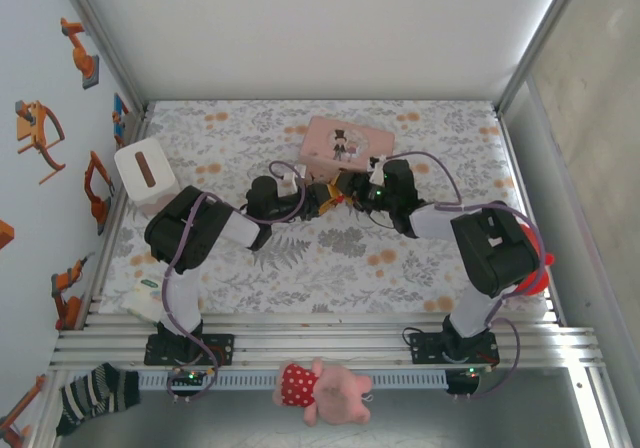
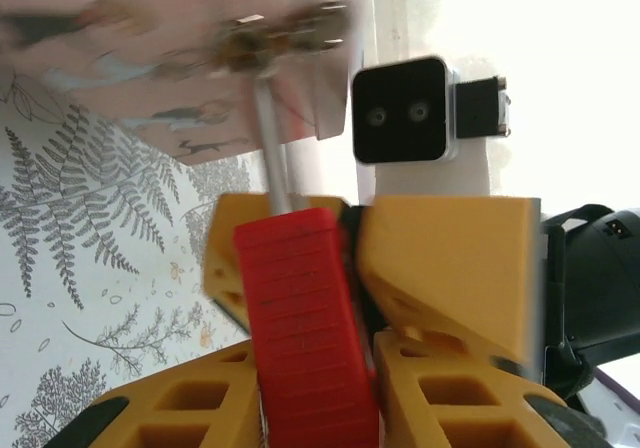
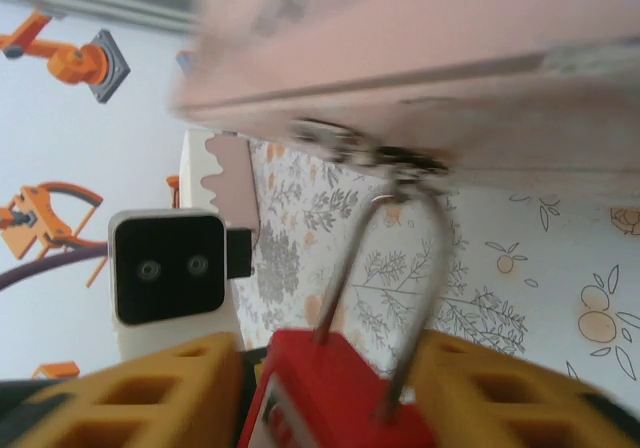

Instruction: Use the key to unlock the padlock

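Padlock (image 2: 305,328) upright, pinched between left fingers (image 2: 190,408), which are narrow on its red body. Right fingers (image 3: 500,388) flank the same body from the opposite side, but wider and opening, not gripping it.

Shackle (image 3: 420,268) stands up past the fingertips. The blurred metal at its top is the box's latch. Box (image 1: 345,143) just beyond the fingertips.

Risks, as judged:
- Only the left pair grips the small body. If it lets go unevenly, the padlock could twist or drop to the tabletop (image 1: 300,258).
- Neither pair holds the key. Fetching it with the right pair leaves a single pinch on a slick body, so slip is likely.
- With the box so close, a swing could snag the latch.
- The keyhole faces away from the fingertips, so insertion would be blind.
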